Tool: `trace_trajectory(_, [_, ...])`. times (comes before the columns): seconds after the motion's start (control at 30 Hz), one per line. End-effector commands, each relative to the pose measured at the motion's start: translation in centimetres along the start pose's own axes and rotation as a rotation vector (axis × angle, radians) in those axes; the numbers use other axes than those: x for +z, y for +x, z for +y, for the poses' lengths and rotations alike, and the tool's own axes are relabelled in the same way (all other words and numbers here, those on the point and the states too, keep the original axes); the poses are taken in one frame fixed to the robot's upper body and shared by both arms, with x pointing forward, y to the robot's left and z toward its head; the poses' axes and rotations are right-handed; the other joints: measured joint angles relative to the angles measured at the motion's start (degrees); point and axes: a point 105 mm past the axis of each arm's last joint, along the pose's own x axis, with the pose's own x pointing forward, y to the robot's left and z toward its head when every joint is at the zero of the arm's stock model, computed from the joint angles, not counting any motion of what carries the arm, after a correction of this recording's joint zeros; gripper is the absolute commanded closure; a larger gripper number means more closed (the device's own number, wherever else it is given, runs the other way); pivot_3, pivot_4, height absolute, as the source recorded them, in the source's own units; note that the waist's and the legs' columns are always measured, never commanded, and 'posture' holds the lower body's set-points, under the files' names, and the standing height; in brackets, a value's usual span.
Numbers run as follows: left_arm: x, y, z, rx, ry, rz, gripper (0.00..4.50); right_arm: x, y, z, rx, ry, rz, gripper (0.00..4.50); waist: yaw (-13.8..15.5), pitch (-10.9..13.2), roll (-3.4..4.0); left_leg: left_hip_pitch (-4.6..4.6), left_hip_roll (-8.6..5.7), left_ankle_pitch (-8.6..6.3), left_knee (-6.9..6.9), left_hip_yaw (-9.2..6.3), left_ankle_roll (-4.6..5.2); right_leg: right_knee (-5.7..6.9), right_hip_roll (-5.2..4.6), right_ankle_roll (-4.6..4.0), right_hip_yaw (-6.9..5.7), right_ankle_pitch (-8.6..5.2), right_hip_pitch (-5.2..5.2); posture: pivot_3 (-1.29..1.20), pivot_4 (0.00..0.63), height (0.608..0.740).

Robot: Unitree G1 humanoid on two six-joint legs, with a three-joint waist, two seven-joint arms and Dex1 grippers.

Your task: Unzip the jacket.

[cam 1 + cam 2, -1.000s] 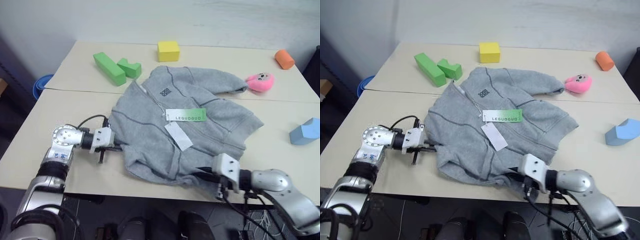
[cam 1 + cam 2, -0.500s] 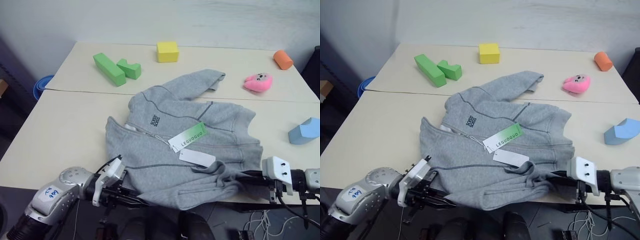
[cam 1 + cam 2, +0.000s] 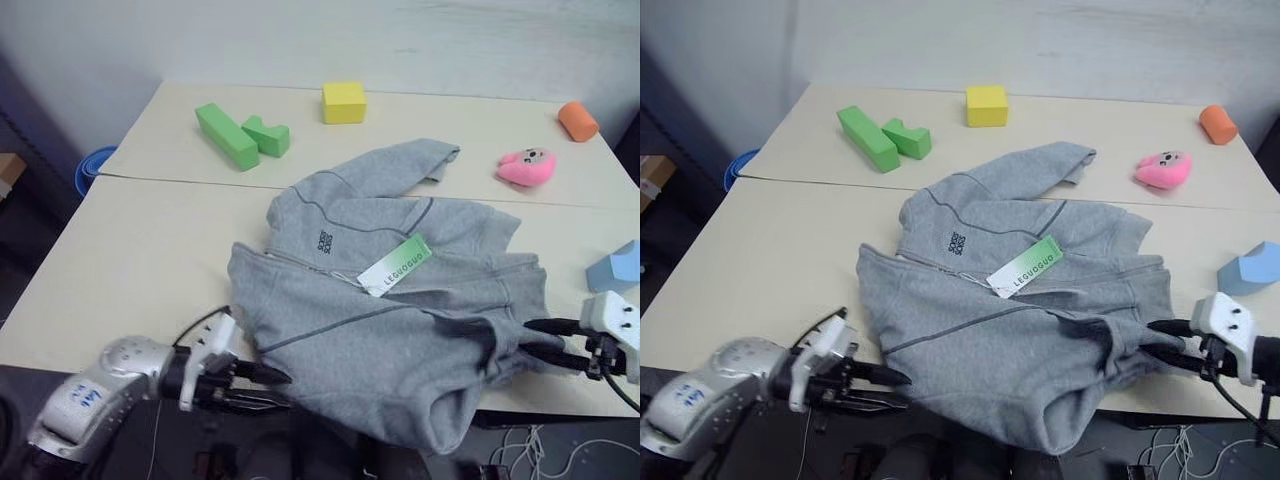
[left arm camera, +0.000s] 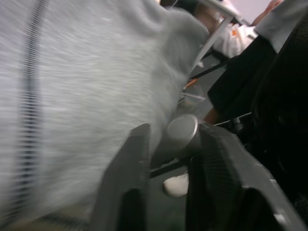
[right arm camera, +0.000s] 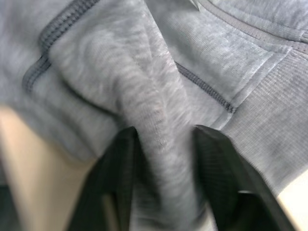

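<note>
The grey jacket (image 3: 400, 330) lies spread across the table, its lower hem hanging over the front edge. A green-white hang tag (image 3: 395, 265) and a small dark logo (image 3: 324, 241) sit on its chest. My left gripper (image 3: 268, 388) is at the front edge, open, pointing at the jacket's lower left hem; in the left wrist view the jacket (image 4: 72, 96) lies beside the fingers, not between them. My right gripper (image 3: 540, 340) is at the right hem, open. In the right wrist view a fold of jacket (image 5: 154, 72) lies between its spread fingers.
Two green blocks (image 3: 225, 135) and a yellow cube (image 3: 343, 102) sit at the back. An orange block (image 3: 577, 120) and a pink plush toy (image 3: 527, 166) are at the back right, a blue block (image 3: 615, 268) at the right edge. A blue bin (image 3: 90, 165) stands left of the table.
The jacket was dragged and turned toward the front edge, and its hem now hangs over it. Both grippers have gone from shut to open. The right gripper moved right; the left drew back.
</note>
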Motion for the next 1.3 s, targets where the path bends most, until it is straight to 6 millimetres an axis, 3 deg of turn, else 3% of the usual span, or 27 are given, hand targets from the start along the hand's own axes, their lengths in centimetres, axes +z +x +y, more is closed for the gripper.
trace_trajectory(0.03, [2.2, -2.3, 0.3, 0.024, -0.004, -0.054, 1.49, 4.1, -0.9, 0.7, 0.014, 0.002, -0.089, 1.22, -0.23, 0.02, 0.14, 0.00, 0.01, 0.00, -0.01, 0.01, 0.00, 0.01, 0.00, 0.00, 0.01, 0.00, -0.01, 0.00, 0.150, 0.740])
trace_trajectory(0.13, [4.2, -3.9, 2.6, 0.120, 0.083, -0.104, 0.54, 7.3, -0.9, 1.1, 0.049, 0.071, -0.180, 0.19, -0.41, 0.04, 0.18, 0.05, 0.03, 0.00, -0.03, 0.04, -0.04, 0.10, 0.03, 0.00, 0.04, 0.00, -0.03, 0.00, 0.150, 0.740])
trace_trajectory(0.2, [5.4, -3.9, 3.6, 0.139, 0.154, -0.124, 0.03, 8.6, -0.7, 1.2, 0.072, 0.083, -0.203, 0.00, -0.24, 0.05, 0.20, 0.06, 0.00, 0.00, -0.02, 0.05, -0.04, 0.15, 0.05, 0.00, 0.04, 0.00, -0.04, 0.00, 0.150, 0.740])
trace_trajectory(0.37, [7.6, -2.0, 6.6, 0.159, 0.348, -0.156, 0.03, 12.5, 2.9, 0.7, 0.059, -0.034, -0.340, 0.00, 0.03, 0.03, 0.06, 0.00, -0.18, 0.01, -0.05, 0.08, -0.02, 0.43, 0.26, 0.00, -0.06, 0.01, -0.13, 0.00, 0.150, 0.740])
trace_trajectory(0.47, [8.7, 0.2, 8.7, 0.172, 0.480, -0.150, 0.03, 14.8, 7.4, 0.3, 0.004, -0.160, -0.418, 0.00, -0.12, 0.01, -0.13, -0.03, -0.21, 0.02, -0.03, 0.16, -0.02, 0.42, 0.38, 0.01, -0.14, 0.01, -0.15, 0.00, 0.150, 0.740])
trace_trajectory(0.57, [8.9, 2.5, 10.2, 0.165, 0.570, -0.102, 0.03, 14.4, 11.1, 1.5, 0.063, -0.316, -0.363, 0.00, 0.03, 0.01, -0.13, -0.07, -0.24, 0.05, -0.03, 0.33, -0.01, 0.47, 0.46, 0.05, -0.27, 0.03, -0.29, 0.00, 0.150, 0.740])
trace_trajectory(0.7, [8.6, 3.5, 11.9, 0.204, 0.605, -0.078, 0.03, 13.0, 13.2, 1.2, 0.067, -0.497, -0.274, 0.00, -0.13, 0.01, -0.13, -0.21, -0.28, 0.05, -0.04, 0.34, 0.02, 0.48, 0.50, 0.07, -0.32, 0.04, -0.43, 0.00, 0.150, 0.740])
trace_trajectory(0.8, [7.0, 3.7, 12.4, 0.217, 0.584, -0.047, 0.03, 13.8, 14.6, 0.6, 0.038, -0.483, -0.317, 0.00, -0.44, 0.02, -0.14, -0.30, -0.25, 0.06, -0.04, 0.40, 0.05, 0.47, 0.49, 0.14, -0.31, 0.07, -0.56, 0.00, 0.150, 0.740])
trace_trajectory(0.93, [4.6, 3.3, 13.3, 0.262, 0.533, 0.006, 0.03, 13.5, 16.2, 1.9, 0.132, -0.444, -0.318, 0.00, -0.74, 0.02, -0.14, -0.27, -0.12, 0.14, -0.01, 0.39, -0.04, 0.59, 0.55, 0.15, -0.32, 0.08, -0.57, 0.00, 0.150, 0.740])
trace_trajectory(1.13, [3.0, 3.7, 14.5, 0.335, 0.472, 0.034, 0.03, 13.4, 18.8, 2.0, 0.155, -0.455, -0.270, 0.00, -0.84, 0.01, -0.14, -0.27, -0.14, 0.19, 0.08, 0.39, 0.01, 0.75, 0.47, 0.15, -0.26, 0.08, -0.58, 0.00, 0.150, 0.740])
trace_trajectory(1.3, [2.4, 4.0, 14.5, 0.343, 0.433, 0.042, 0.03, 14.0, 20.3, 1.1, 0.053, -0.454, -0.247, 0.00, -1.16, 0.01, -0.14, -0.26, -0.15, 0.19, 0.09, 0.36, 0.01, 0.87, 0.43, 0.15, -0.26, 0.08, -0.61, 0.00, 0.150, 0.740])
